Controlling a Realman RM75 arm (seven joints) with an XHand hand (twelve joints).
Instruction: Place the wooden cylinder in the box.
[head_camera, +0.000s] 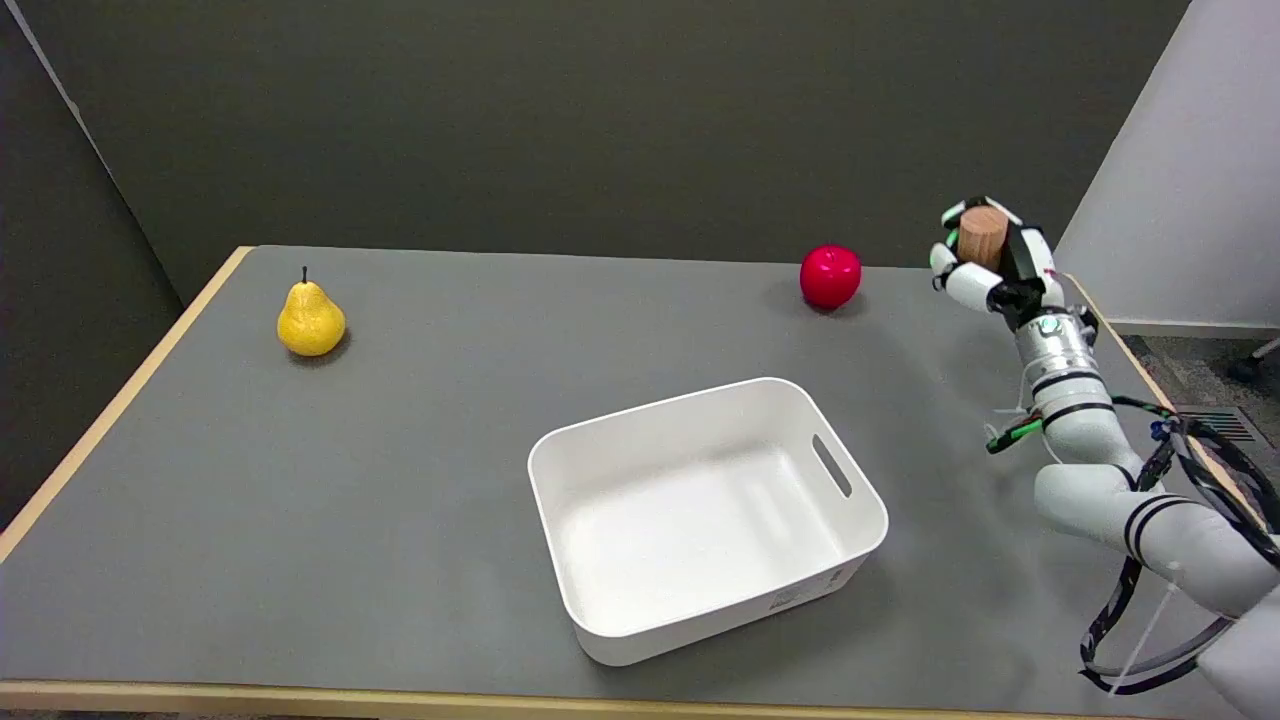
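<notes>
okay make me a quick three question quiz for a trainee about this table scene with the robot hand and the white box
1. True or false: the wooden cylinder already lies inside the white box.
2. Which fruit sits nearer the right hand: A) yellow pear, B) red apple?
3. Fill in: the box holds ____ at present.

Key:
1. False; the hand's fingers hold it in the air near the table's far right edge.
2. B.
3. Nothing.

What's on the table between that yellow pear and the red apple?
Nothing: in the head view only bare grey table lies between the pear and the apple.
</notes>
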